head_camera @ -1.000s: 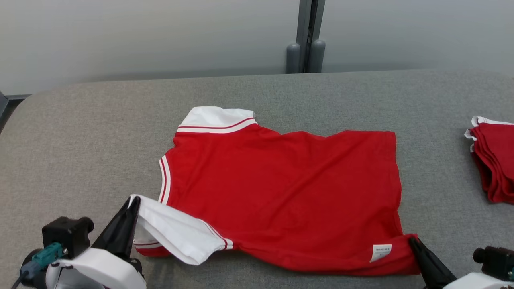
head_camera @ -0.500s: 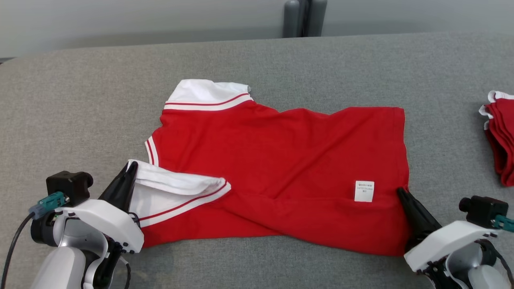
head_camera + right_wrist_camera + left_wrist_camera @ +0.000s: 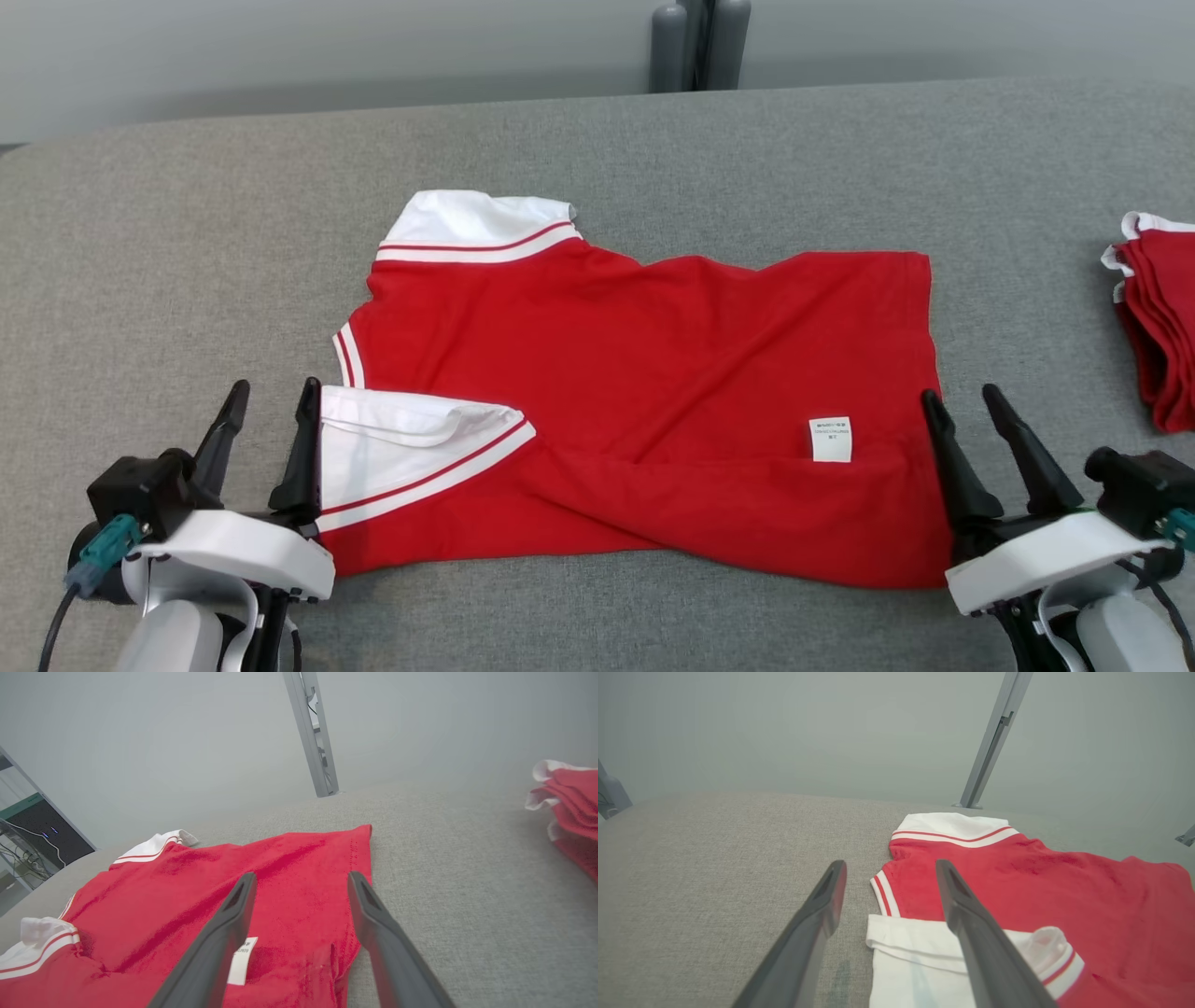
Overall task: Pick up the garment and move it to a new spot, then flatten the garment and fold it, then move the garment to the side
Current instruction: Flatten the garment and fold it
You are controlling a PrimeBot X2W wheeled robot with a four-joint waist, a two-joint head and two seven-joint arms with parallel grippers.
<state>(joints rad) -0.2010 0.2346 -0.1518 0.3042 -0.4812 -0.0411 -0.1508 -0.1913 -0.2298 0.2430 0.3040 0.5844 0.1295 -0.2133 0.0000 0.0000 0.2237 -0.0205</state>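
Lying near the middle of the table (image 3: 187,233), the shirt (image 3: 653,373) points its neck end toward the robot's left and its hem toward the right. Its near edge is turned up over the body, so the near sleeve (image 3: 401,448) rests on the red cloth and an inside label (image 3: 830,439) shows close to the hem. The left gripper (image 3: 275,385) hovers at that sleeve's outer edge with its fingers apart; one finger is just beside or touching the white cloth, I cannot tell which. The right gripper (image 3: 959,394) sits at the hem's near corner, fingers likewise apart and holding nothing. A pile (image 3: 1158,345) of folded red clothes lies well apart at the table's right end.

As I judge it, the move and the flattening are done and the first lengthwise fold is laid. Left to do: bring in the far side with the far sleeve (image 3: 467,219), fold across, then carry the shirt aside, likely toward the pile
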